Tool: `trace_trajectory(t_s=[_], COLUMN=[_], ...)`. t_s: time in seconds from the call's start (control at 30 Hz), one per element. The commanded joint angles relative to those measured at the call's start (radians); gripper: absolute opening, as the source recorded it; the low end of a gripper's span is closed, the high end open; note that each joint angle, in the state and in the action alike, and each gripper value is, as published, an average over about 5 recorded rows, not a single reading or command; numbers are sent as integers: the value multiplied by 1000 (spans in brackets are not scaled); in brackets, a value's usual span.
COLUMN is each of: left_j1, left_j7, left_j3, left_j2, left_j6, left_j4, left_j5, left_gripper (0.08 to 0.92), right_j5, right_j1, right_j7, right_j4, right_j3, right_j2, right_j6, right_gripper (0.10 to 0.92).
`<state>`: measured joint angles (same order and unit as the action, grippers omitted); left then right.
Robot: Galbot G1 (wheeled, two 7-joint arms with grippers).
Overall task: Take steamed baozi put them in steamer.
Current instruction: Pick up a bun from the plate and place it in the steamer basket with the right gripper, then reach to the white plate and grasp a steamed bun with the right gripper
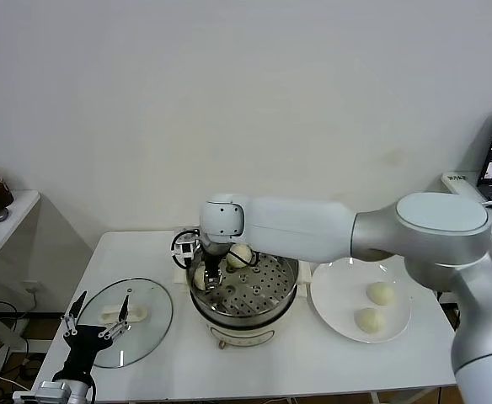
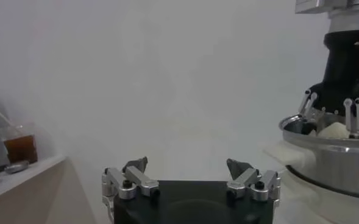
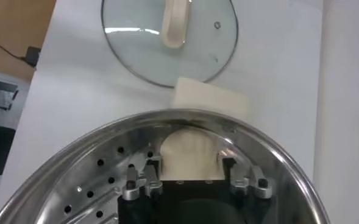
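My right gripper [image 1: 210, 279] sits hemmed inside the steamer [image 1: 267, 316] wall beside two buns [image 1: 241, 255], while open table [image 1: 313, 370] lies in front.

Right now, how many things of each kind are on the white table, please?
Steamed baozi: 4 (steamer, and between the right claw fingers; plate:)
Steamer: 1
White plate: 1
Glass lid: 1
Total: 7

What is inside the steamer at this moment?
Inside the steamer: a perforated tray, one free baozi, and the right gripper around another baozi. The arm covers part of the tray.
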<state>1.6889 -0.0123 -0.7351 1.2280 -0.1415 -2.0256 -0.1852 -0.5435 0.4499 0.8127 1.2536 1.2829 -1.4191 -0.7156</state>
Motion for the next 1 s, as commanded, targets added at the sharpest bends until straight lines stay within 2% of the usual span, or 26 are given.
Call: trace_trajectory(t_s=[0.03,0.13,0.3,0.43,0.6,0.77,1.0], left_j1=[-3,-6,-10,-12,-18,-19,-14], left_j7=[1,1,1,2,2,4,4], left_j3=[3,9,16,24,34,35,22], left_j2=[-4,-6,-10,-12,-10,-7,-4], left_j6=[0,0,0,-2,-2,-1,1], left_j4=[-2,-1,3,11,20,24,24], left_j5=[0,0,0,3,10,15,17], left_gripper=[823,823,823,823,823,823,823], right_j5=[71,143,253,333,453,565,640], right_j1=[171,247,316,308,225,65,-205], right_j7=[206,311,460,504,497,471,398], right_j4=[148,224,331,393,435,427,374], right_j3=[21,46,61,65,84,31,-154], right_j2=[197,339,585,760,926,997,1014], right_j6=[38,110,269,365,414,443,445], right_gripper=[759,810,822,823,823,823,823])
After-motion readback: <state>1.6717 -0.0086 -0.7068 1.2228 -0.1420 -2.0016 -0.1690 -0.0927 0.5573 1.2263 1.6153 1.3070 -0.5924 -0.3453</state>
